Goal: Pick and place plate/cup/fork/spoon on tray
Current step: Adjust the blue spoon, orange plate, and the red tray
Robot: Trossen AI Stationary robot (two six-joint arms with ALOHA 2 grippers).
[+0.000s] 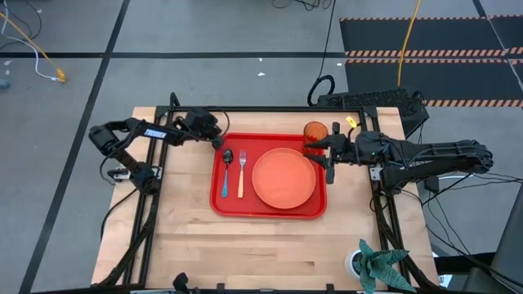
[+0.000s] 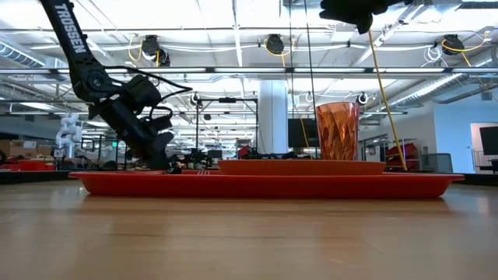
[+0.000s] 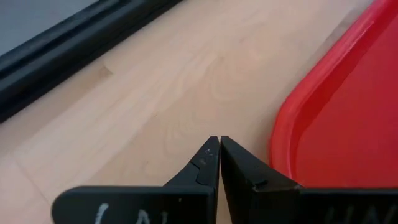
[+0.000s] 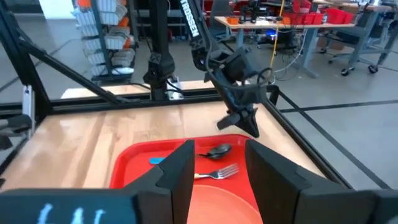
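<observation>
Both arms are dark, jointed units; the left arm bears white "TROSSEN" lettering. Each gripper ends in two tapered black fingers.

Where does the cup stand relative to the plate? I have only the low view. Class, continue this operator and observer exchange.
Observer: In the high view the cup stands on the tray's far right corner, just beyond the plate.
Operator: Are the fork and spoon on the tray?
Observer: Yes. The spoon and fork lie side by side left of the plate.
Operator: Are the left gripper's jaws open?
Observer: No. The left gripper shows its jaws shut, over bare table beside the tray's rim.
Operator: And the right gripper?
Observer: The right gripper is open, above the plate's right edge.
</observation>
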